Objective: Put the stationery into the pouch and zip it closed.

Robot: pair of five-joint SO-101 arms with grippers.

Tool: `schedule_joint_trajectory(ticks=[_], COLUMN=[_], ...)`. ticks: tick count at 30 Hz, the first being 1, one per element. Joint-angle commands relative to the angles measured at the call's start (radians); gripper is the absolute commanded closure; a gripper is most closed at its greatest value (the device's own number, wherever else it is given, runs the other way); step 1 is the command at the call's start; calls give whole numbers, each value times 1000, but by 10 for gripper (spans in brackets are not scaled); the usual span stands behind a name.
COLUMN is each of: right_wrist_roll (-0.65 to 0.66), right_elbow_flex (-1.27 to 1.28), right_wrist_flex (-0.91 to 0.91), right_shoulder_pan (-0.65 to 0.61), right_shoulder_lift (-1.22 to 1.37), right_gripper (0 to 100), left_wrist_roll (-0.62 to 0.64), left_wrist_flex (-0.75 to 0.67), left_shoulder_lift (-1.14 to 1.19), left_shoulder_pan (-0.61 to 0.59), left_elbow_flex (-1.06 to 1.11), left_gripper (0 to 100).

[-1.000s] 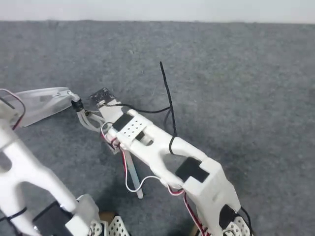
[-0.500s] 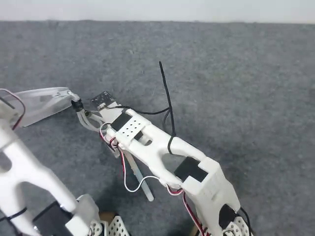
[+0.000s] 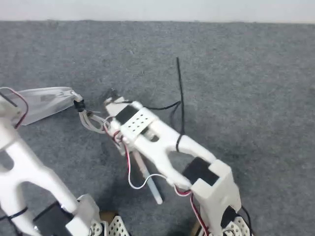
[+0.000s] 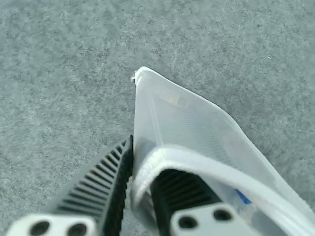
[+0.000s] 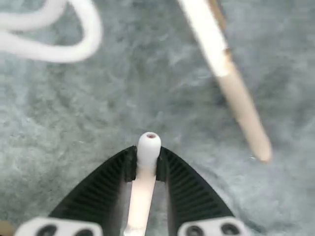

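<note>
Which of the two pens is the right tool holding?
The white-tipped tan pen, clamped in the right tool; the other pen, white with a tan end, lies loose on the carpet.

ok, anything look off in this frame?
Only the grip. The right gripper has its fingers clamped on the white-tipped tan pen right at one end, so most of the pen trails back under the arm. A beige stick lies loose on the carpet. The pouch, pinched by the left gripper, looks fine.
</note>
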Motion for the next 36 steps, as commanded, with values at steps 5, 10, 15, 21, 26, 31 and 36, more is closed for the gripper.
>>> schedule_joint_trajectory(ticks=[5,10,15,21,26,31,36], right_wrist_roll=[-5,-5,-9,-9,-9,-11,-11], right_elbow_flex=[-14,17,64,130,187,245,285], right_wrist_flex=[36,36,36,27,27,25,25], right_shoulder_pan=[99,162,223,266,263,259,257], right_shoulder_lift=[-208,-335,-450,-576,-690,-803,-906], right_gripper=[992,992,992,992,992,992,992], left_wrist_roll=[14,9,9,8,-40,-41,-41], left_wrist_flex=[-35,-35,-34,-25,2,2,2], left_shoulder_lift=[-54,-54,-54,-54,-54,-54,-54], left_shoulder_pan=[81,172,262,379,446,448,450], left_elbow_flex=[-10,-13,-13,-13,-12,-8,4], left_gripper=[991,991,991,991,991,991,991])
